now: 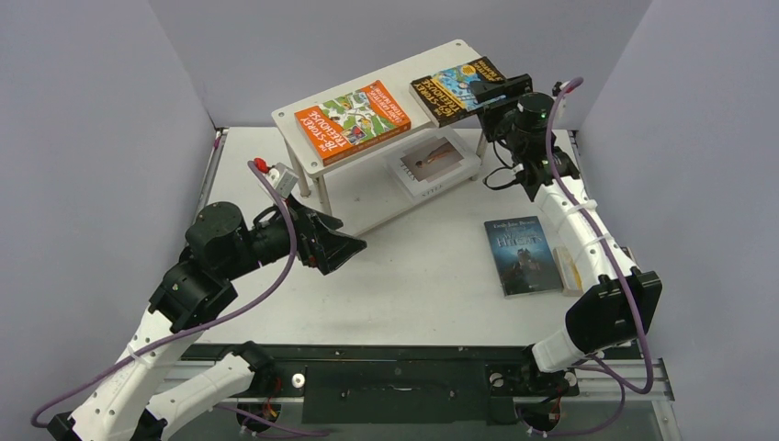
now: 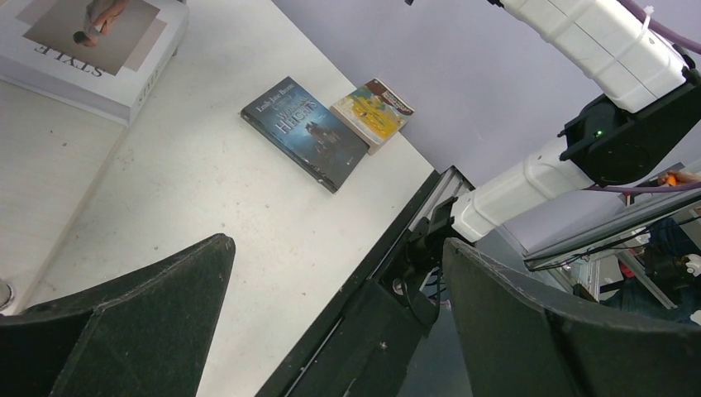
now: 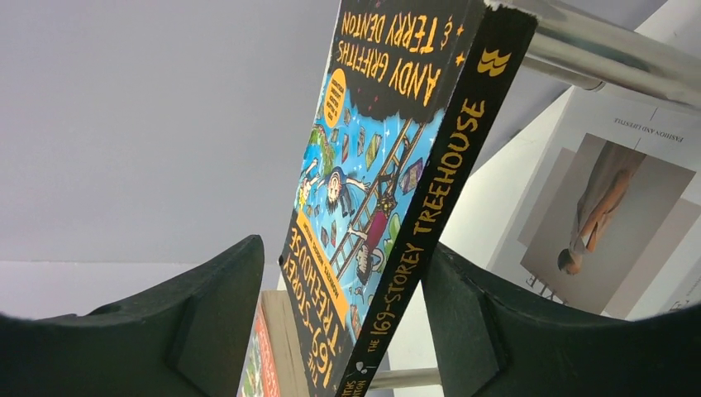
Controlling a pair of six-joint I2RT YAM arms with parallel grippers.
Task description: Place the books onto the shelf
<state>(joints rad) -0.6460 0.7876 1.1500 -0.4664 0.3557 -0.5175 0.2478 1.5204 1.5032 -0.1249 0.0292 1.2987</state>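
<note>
**Desk editor:** Far left of the frame?

**Photographer:** Left gripper (image 1: 342, 248), hovering at 9 o'clock over the desk (image 1: 413, 285). Jaws spread wide, nothing between them.

**Desk editor:** And moving rightward, up at 12 o'clock?

**Photographer:** The shelf (image 1: 287, 130), standing slantwise on the desk. Lying flat on its top board (image 1: 404, 75), toward the 9 o'clock end: the orange book (image 1: 352, 119). Down on the lower board (image 1: 367, 204), toward the 3 o'clock end: the white book (image 1: 432, 163) with the figure photo, also flat.

**Desk editor:** Next along?

**Photographer:** Black-blue-yellow comic book (image 1: 452, 90), at the top board's 2 o'clock end. Right gripper (image 1: 489, 92) straddling the book's outer end, fingers (image 3: 207, 314) parted on either side of it. In the right wrist view, a sliver of grey wall visible between one finger and the cover, so no clamp seen; the other finger right up against the spine edge.

**Desk editor:** Anything off the shelf?

**Photographer:** Two. Dark blue-grey book (image 1: 522, 254), face up on the desk at 3 o'clock, well apart from the shelf. Just beside it, on its 3 o'clock side, the yellow-teal book (image 2: 374, 112), mostly hidden by the right arm (image 1: 588, 230) from overhead, plain in the left wrist view, cover up near the desk's edge.
</note>
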